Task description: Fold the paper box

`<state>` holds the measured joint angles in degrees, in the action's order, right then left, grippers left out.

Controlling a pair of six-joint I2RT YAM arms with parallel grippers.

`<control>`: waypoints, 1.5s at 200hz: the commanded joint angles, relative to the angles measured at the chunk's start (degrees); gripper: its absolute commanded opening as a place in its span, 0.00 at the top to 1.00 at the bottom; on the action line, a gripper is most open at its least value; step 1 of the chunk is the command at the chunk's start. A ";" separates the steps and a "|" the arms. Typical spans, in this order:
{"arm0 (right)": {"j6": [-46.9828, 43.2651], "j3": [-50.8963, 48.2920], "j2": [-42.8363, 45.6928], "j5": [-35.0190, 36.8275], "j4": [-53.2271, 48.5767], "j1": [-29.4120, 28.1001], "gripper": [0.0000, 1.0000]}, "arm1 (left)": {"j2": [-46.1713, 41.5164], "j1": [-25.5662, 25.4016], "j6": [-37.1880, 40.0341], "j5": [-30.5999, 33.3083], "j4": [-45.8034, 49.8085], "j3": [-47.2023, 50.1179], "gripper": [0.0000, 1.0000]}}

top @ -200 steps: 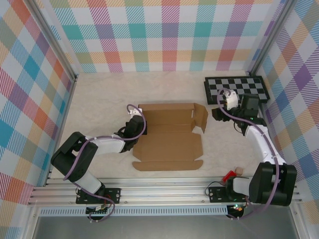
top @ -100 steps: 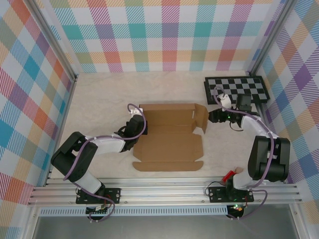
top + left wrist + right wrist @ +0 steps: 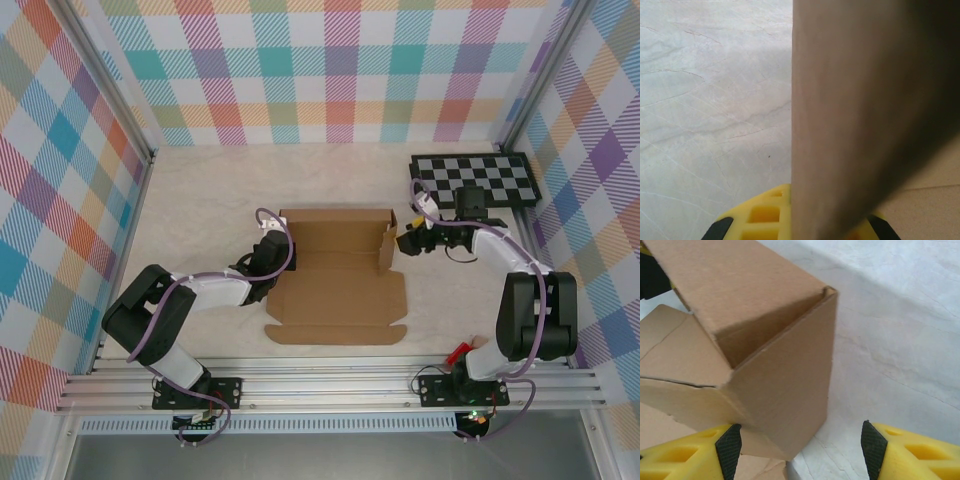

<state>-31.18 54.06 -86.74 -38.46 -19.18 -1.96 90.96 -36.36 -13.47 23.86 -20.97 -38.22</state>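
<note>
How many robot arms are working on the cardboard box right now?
2. The left arm reaches the paper box at its left edge; the right arm is at its upright right flap.

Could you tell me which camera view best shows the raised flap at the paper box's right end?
The right wrist view: the flap stands close and sharp. Top external shows it as a narrow strip from above; the left wrist view gives the paper box blurred, close up.

Robot lab test cell, plaid walls [image 3: 340, 70], aluminium rail [image 3: 330, 385], checkerboard panel [image 3: 475, 177]
</note>
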 commanded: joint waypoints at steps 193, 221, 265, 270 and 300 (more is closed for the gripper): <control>16.74 -4.36 -0.89 19.45 23.55 -11.75 0.36 | -1.93 -1.08 3.16 -6.72 -1.00 4.37 1.00; 18.29 -5.52 -1.13 19.73 27.49 -11.75 0.38 | -2.35 -1.09 3.55 -7.00 -1.15 4.64 1.00; 20.62 -4.81 -2.52 23.37 29.34 -13.25 0.61 | -2.36 -1.18 3.50 -7.59 -1.13 4.65 1.00; 20.57 -4.55 -2.72 24.80 29.11 -13.80 0.67 | -2.49 -1.17 3.39 -7.69 -1.18 4.64 1.00; 20.07 -4.14 -3.26 35.73 28.67 -18.20 0.88 | -3.11 -1.32 2.20 -7.48 -0.30 4.10 1.00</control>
<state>-11.25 48.95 -88.97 -8.86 7.68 -15.90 88.90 -36.36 -11.99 21.08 -24.08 -34.94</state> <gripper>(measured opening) 0.179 0.085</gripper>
